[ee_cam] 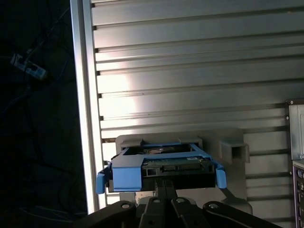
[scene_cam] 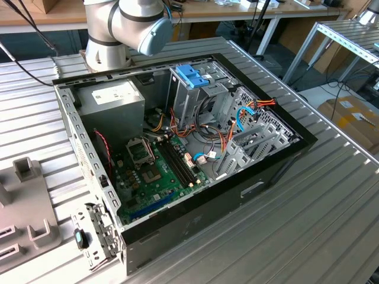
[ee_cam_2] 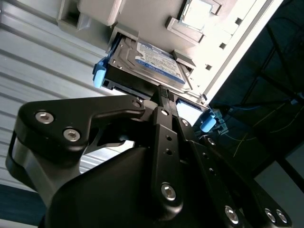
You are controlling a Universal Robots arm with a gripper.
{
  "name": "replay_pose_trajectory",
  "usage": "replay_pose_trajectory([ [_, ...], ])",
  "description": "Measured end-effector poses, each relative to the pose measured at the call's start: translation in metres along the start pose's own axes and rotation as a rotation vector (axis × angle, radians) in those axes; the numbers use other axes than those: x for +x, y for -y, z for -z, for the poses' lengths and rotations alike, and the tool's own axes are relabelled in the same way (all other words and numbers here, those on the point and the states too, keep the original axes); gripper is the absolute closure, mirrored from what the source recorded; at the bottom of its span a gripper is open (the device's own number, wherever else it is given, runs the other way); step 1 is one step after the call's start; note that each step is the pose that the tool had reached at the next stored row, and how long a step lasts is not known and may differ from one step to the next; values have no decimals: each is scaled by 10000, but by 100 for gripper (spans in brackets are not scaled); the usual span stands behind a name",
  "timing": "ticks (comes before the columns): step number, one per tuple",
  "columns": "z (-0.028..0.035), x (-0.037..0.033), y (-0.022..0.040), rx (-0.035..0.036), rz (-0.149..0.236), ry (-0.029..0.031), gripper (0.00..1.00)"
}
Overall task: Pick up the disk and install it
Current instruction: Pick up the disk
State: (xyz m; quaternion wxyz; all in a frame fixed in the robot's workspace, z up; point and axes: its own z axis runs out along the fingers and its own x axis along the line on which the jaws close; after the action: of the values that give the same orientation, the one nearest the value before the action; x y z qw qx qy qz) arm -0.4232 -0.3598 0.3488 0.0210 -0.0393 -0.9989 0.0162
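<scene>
The disk [ee_cam_2: 152, 61] lies in a grey holder [ee_cam: 232, 148] on the slatted metal table, close to the table's edge. It is silver-grey with a white and blue label, and light-blue carrier rails [ee_cam: 127, 173] stick out at both ends. In both wrist views my gripper [ee_cam: 165, 187] sits right at the disk's near edge. Its black fingers [ee_cam_2: 164, 95] are drawn together at the middle of that edge. They pinch no part of the disk.
In the exterior view an open computer case [scene_cam: 195, 216] lies on the table, with a metal drive cage [scene_cam: 198, 103] topped by a darker blue bracket [scene_cam: 192, 76]. The arm's base [scene_cam: 118, 26] stands behind it. Grey fixtures [scene_cam: 26, 171] sit at the exterior view's left.
</scene>
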Motion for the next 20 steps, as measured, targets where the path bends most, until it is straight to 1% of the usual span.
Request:
replay_pose_trajectory([
  [12,-2,0,0,4,17,1,89],
  [20,-2,0,0,25,550,20,89],
])
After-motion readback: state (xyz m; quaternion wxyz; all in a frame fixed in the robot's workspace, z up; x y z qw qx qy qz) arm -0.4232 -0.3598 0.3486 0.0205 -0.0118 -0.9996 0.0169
